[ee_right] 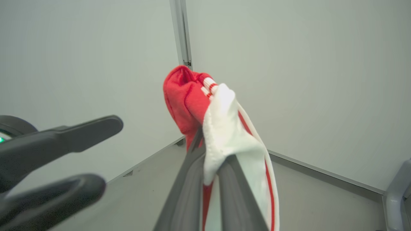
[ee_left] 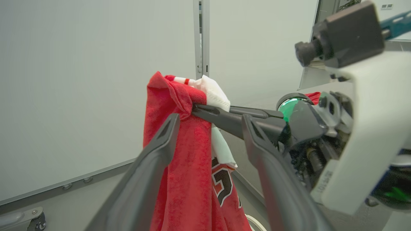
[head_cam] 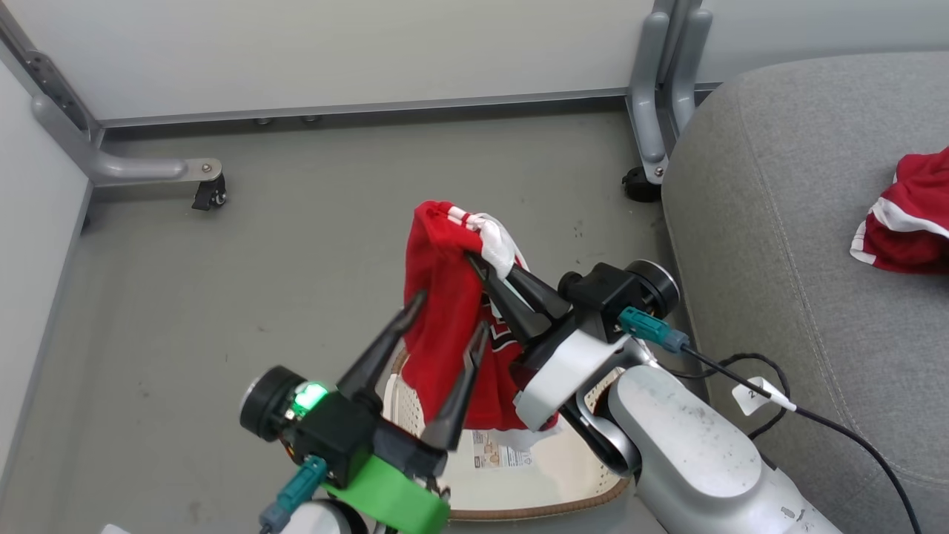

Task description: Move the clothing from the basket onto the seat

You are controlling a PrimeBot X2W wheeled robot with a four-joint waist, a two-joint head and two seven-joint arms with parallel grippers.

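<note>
1. Right gripper [head_cam: 474, 259]: jaws pinched tight on the top fold of the red garment [head_cam: 439, 259], which hangs above the basket [head_cam: 519, 510].
2. Left gripper [head_cam: 454, 311]: jaws wide, straddling the hanging cloth.
3. Second red garment [head_cam: 908, 215]: lying on the seat [head_cam: 771, 222], well apart from both.

The left pincer [head_cam: 452, 313] has a green collar [head_cam: 389, 498], right pincer [head_cam: 474, 259] a white one; both seemingly carry teal plugs [head_cam: 643, 326].

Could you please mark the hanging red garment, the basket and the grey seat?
Hanging red soft garment [head_cam: 441, 311]: head view, red body.
Cream perforated plastic basket [head_cam: 556, 467]: head view, bare bottom.
Grey woven-fabric seat cushion [head_cam: 778, 222]: head view, top surface.
</note>
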